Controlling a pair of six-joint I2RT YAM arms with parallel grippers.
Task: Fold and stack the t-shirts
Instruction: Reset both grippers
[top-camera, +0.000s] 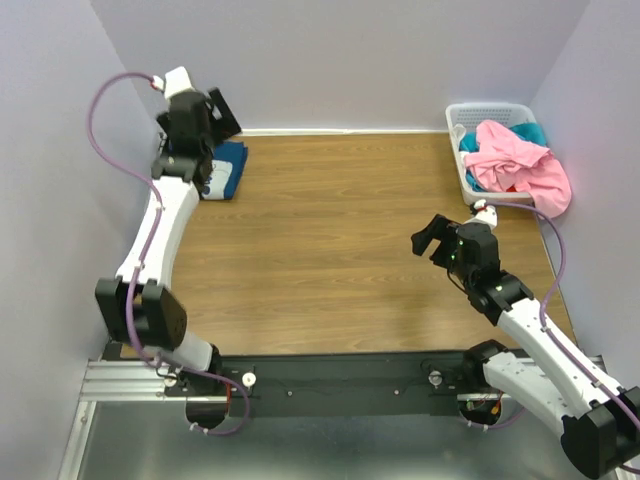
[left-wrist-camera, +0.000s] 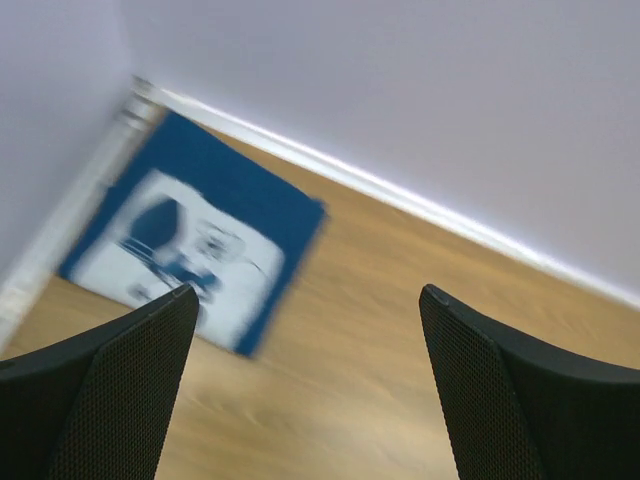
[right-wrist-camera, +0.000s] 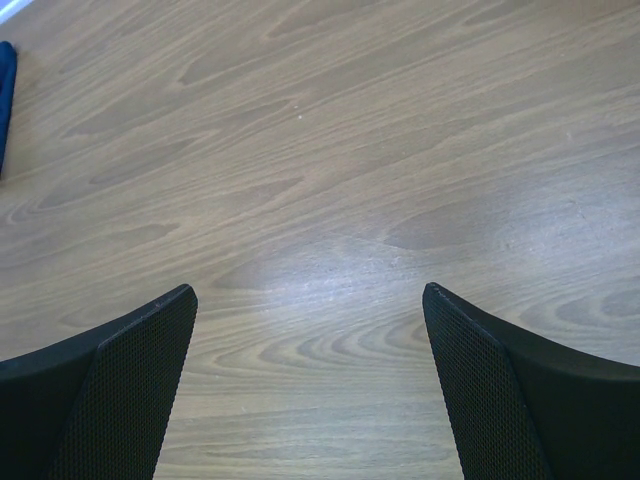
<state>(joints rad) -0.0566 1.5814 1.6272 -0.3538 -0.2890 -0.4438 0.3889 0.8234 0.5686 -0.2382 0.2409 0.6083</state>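
At the tabletop's (top-camera: 330, 250) far left corner lies the folded navy tee (left-wrist-camera: 190, 240), print up; the left gripper (left-wrist-camera: 308, 300) hovers near it, fingers spread, holding nothing; the right gripper (right-wrist-camera: 308, 295) hovers right of centre, likewise spread and empty; pink tee (top-camera: 520, 165) and teal tee (top-camera: 530, 133) heap in the basket (top-camera: 485, 107), far right corner.

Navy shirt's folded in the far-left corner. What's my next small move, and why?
Probably draw the left arm back from the folded navy t-shirt, toward the near left. Both sets of jaws stand open and empty, and the navy t-shirt lies folded flat.
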